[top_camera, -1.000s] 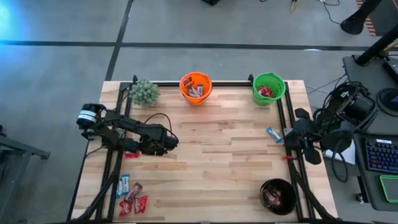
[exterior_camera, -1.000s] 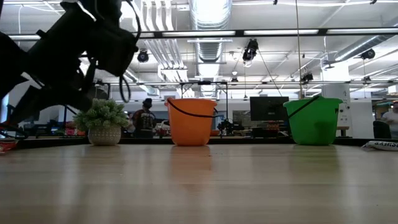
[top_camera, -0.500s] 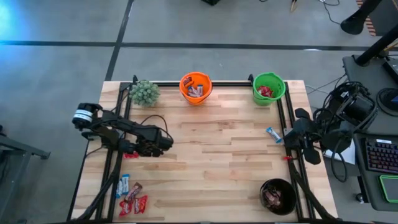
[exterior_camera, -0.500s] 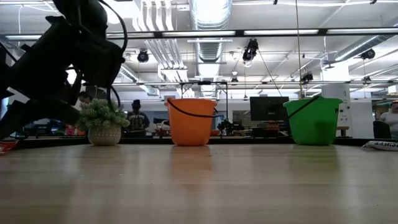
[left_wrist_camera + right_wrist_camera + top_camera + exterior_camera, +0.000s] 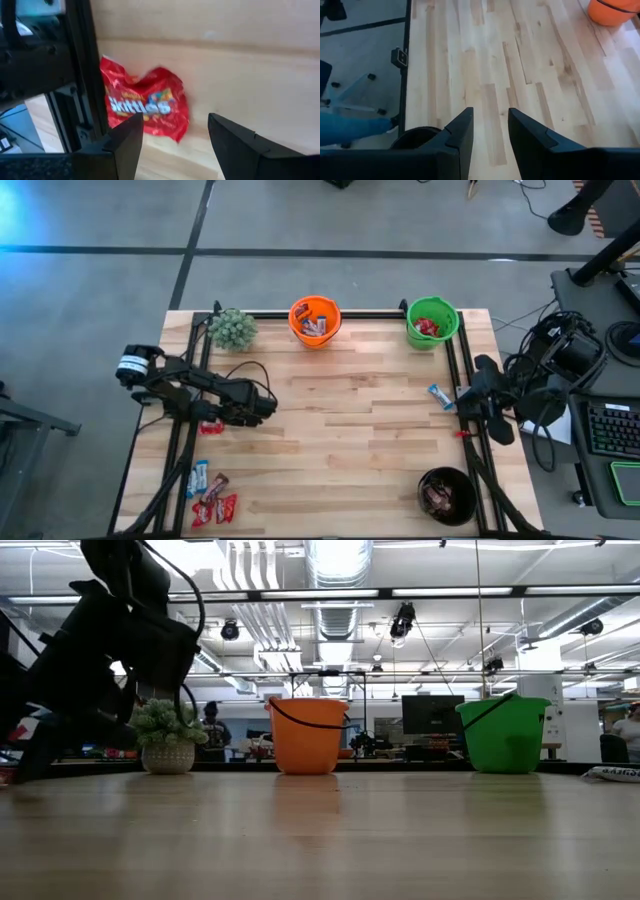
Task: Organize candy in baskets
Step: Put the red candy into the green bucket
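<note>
Over red candy point(image 5: 145, 107), part-open left gripper point(image 5: 172, 137)

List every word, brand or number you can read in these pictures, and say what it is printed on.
"Skittles": on the red candy packet seen in the left wrist view, beyond the open left gripper fingers.
Wrappers on the other candy in the high view: too small to read.
</note>
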### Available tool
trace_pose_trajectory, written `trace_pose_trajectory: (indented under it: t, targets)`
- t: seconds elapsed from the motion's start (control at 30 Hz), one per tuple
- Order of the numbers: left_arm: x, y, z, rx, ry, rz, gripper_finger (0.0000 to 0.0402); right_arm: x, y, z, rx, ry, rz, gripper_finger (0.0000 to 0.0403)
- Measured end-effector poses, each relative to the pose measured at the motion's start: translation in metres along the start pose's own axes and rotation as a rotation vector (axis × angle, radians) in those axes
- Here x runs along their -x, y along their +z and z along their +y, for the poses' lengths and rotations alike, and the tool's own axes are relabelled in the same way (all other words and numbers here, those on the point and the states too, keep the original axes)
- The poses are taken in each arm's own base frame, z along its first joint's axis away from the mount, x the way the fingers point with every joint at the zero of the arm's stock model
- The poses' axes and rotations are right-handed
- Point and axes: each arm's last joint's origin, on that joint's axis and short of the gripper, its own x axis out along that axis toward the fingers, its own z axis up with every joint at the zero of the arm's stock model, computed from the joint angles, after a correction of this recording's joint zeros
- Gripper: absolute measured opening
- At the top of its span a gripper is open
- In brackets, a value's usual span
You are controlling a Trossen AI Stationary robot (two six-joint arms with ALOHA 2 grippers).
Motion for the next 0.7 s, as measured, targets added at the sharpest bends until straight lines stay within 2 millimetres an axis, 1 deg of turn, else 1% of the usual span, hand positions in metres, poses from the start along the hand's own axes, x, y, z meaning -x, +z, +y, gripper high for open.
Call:
trace_pose_trajectory:
  t: [0.2, 0.57, 0.7]
  targets:
    - [-0.007, 0.006, 0.004, 0.002, 0.03, 0.0, 0.0205, -0.001, 0.002, 0.003, -0.025, 0.011, -0.01, 0.0109]
    - [-0.017, 0.009, 0.007, 0.007, 0.034, 0.011, 0.0205, -0.01, 0.004, 0.011, -0.011, -0.012, 0.009, 0.0109]
    - [-0.021, 0.01, 0.008, 0.01, 0.021, 0.018, 0.0191, -0.011, 0.004, 0.012, -0.021, -0.014, 0.012, 0.0109]
